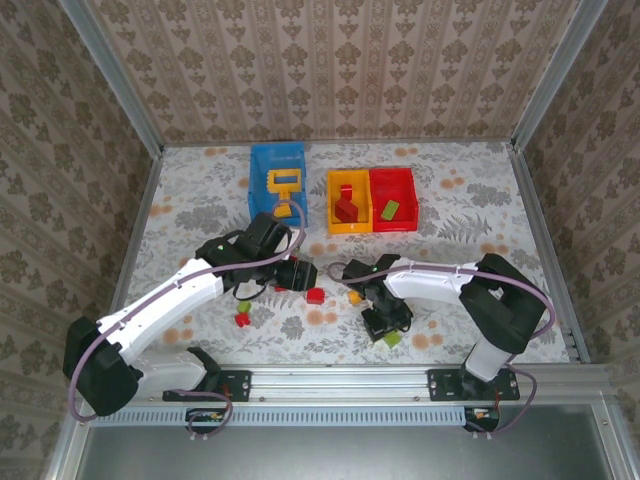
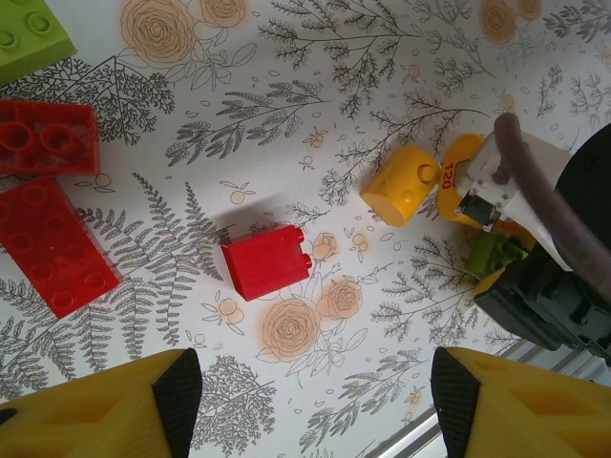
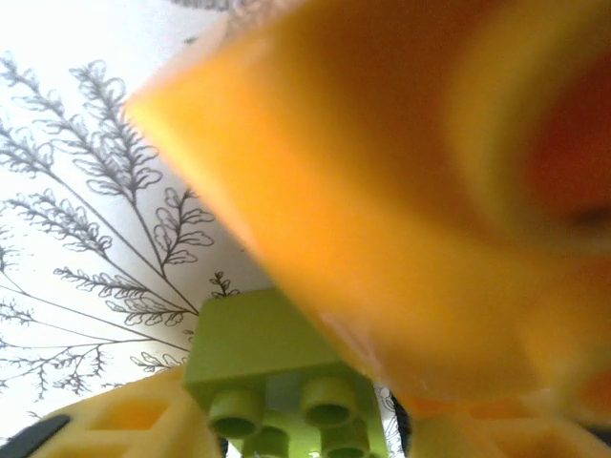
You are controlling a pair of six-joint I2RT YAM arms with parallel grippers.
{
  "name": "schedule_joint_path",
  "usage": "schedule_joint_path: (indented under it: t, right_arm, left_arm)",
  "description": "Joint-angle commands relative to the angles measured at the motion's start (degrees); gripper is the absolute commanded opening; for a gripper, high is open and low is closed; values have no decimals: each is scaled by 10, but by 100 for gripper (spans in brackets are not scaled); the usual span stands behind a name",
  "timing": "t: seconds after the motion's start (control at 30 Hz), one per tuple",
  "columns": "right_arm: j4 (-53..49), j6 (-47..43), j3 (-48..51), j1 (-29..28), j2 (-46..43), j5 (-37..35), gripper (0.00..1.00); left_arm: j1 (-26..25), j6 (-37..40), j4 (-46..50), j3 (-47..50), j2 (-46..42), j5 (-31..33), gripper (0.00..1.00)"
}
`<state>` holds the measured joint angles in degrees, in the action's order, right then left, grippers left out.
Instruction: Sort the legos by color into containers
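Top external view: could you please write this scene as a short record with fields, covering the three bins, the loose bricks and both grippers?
blue bin: holds the yellow frame piece
yellow-orange bin: holds a red brick
red bin: holds a green brick
loose bricks: red, green and yellow ones on the table, near the arms
left gripper: open, with a small red brick just ahead of its fingers
right gripper: low over a loose green brick; whether it grips is unclear

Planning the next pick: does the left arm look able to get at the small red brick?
Probably yes: the left gripper hangs open over the brick, with bare table all around it.
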<state>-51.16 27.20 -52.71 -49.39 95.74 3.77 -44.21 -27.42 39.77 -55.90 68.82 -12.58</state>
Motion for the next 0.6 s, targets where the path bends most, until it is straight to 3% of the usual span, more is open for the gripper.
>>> schedule_joint_path:
  t: [0.0,0.1,0.27,0.37,0.57]
  right_arm:
    - [16,-3,5,-7,14,1,37]
    - [12,-6,-8,-9,-3,-3,31]
    - [-41,-9,-72,-1,-55,-10,28]
    - [-72,-6,-127,37,-88,0,27]
    - [-62,-9,-248,170,-88,11,25]
  left_arm:
    - [-3,-12,-7,2,-12,10,67]
    - [-4,-18,-11,2,-12,13,67]
    - [-4,-24,-12,-19,-12,25,67]
    - [-3,-31,-16,-42,-11,38,67]
    - [8,-45,-32,-108,6,61,67]
